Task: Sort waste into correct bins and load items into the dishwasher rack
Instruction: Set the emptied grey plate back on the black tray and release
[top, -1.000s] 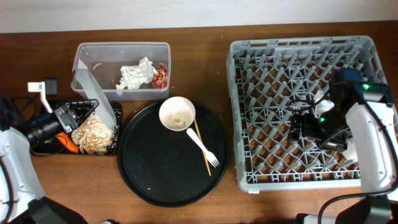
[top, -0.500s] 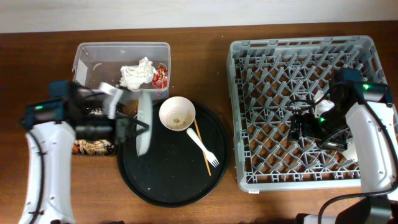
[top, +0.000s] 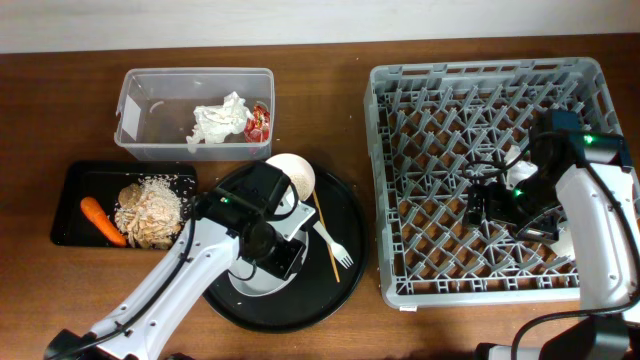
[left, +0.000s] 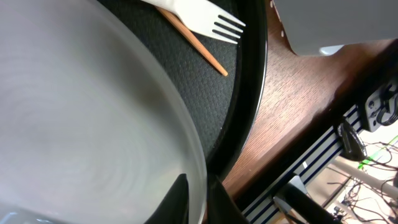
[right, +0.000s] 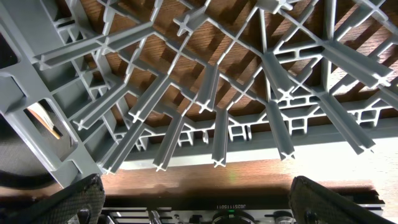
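My left gripper (top: 272, 245) is shut on the rim of the pale round plate (top: 262, 284) and holds it low over the large round black tray (top: 345, 285). In the left wrist view the plate (left: 81, 112) fills the left side, with its rim pinched between my fingers (left: 198, 198). The white fork (top: 328, 235) and the cream bowl (top: 300, 172) sit on the round tray. The carrot (top: 103, 220) and food scraps (top: 150, 210) lie in the shallow black tray (top: 70, 180). The napkin (top: 218, 122) and red wrapper (top: 258, 122) lie in the clear tub (top: 140, 85). My right gripper (top: 495, 205) is open and empty above the grey rack (top: 470, 100). I cannot make out the cups.
A thin wooden stick (top: 325, 240) lies beside the fork; both show in the left wrist view, stick (left: 199, 46) and fork (left: 205, 15). The right wrist view shows rack pegs (right: 211, 130) and my open fingers (right: 199, 205) wide apart.
My left arm has swung right from the shallow black tray to the round tray, carrying the plate, which went from tilted on edge to flat. The right arm has not moved.
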